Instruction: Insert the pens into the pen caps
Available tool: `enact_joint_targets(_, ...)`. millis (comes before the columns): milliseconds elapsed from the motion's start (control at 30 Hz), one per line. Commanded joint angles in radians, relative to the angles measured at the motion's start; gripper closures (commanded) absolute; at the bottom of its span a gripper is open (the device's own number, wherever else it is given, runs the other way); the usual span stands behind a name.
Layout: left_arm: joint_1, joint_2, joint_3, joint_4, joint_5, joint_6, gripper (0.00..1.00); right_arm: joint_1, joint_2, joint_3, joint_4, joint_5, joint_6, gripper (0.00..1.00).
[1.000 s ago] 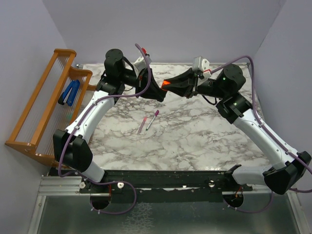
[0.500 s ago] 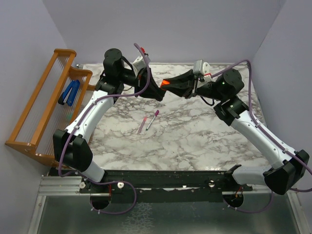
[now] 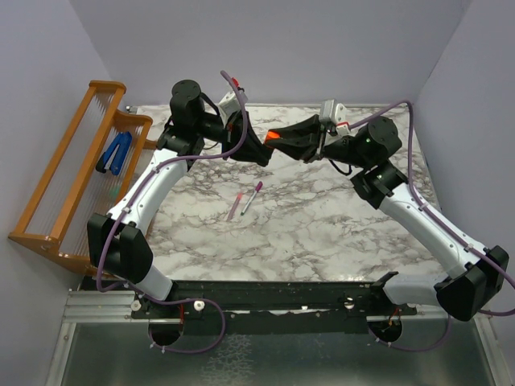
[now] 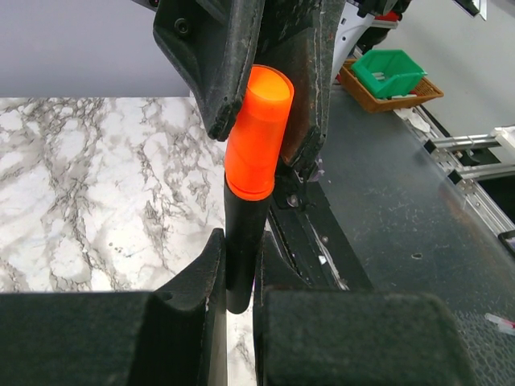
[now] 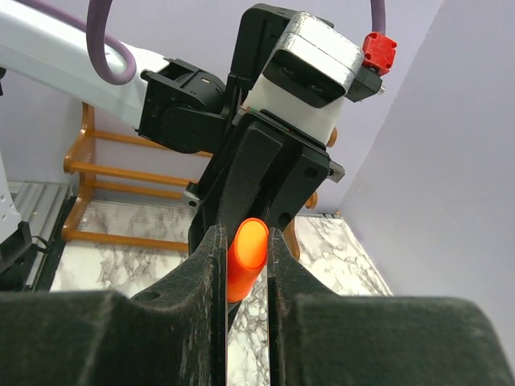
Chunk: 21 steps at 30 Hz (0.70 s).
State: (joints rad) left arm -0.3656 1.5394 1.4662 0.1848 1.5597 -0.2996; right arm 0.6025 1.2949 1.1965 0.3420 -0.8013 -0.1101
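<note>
Marker: the black marker [image 4: 240,241] is held up in the air over the far middle of the tabletop [image 3: 338,225], not lying on it.
Left tool: the left tool [image 4: 239,269] is pressed together on the marker's black barrel, pinching it low on the shaft.
Right tool: the right tool [image 5: 244,240] is pinching the orange cap [image 4: 259,133] between its two fingers, and the cap's open end faces the left tool.
Key relation: the two tools meet nose to nose. From the left tool the cap lies straight ahead along the marker's long axis, towards the right arm, and that axis runs roughly left to right in the top view.
Seating: the cap's lower rim already sits over the marker's end, touching the barrel. In the left wrist view the cap leans a little off the barrel's line, so it looks on but perhaps not square. How deep it has gone cannot be told.
Next move, as a guess: press along that shared axis with the two pieces lined up. A sideways push could cock the cap further.
Other pens: the dull pink pen [image 3: 234,207] and the white-grey pen [image 3: 250,199] lie side by side on the tabletop near its middle, well below the tools.
Their caps: the white-grey pen bears a magenta cap [image 3: 258,186] at its far end. The pink one's end is too small to judge.
Nearer arm: both pens lie slightly towards the left arm's side.
</note>
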Motion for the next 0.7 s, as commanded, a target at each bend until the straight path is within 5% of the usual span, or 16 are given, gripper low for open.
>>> enact_joint_targets(0,-0.041,-0.175,0.226,0.258,-0.201,-0.11,1.0,0.086,0.265,-0.251,-0.749,-0.185,-0.012,0.99)
enact_joint_targets(667,-0.041,-0.238,0.247,0.275,-0.268,-0.096,1.0,0.098,0.34,-0.232,-0.839,-0.117,-0.047,0.99)
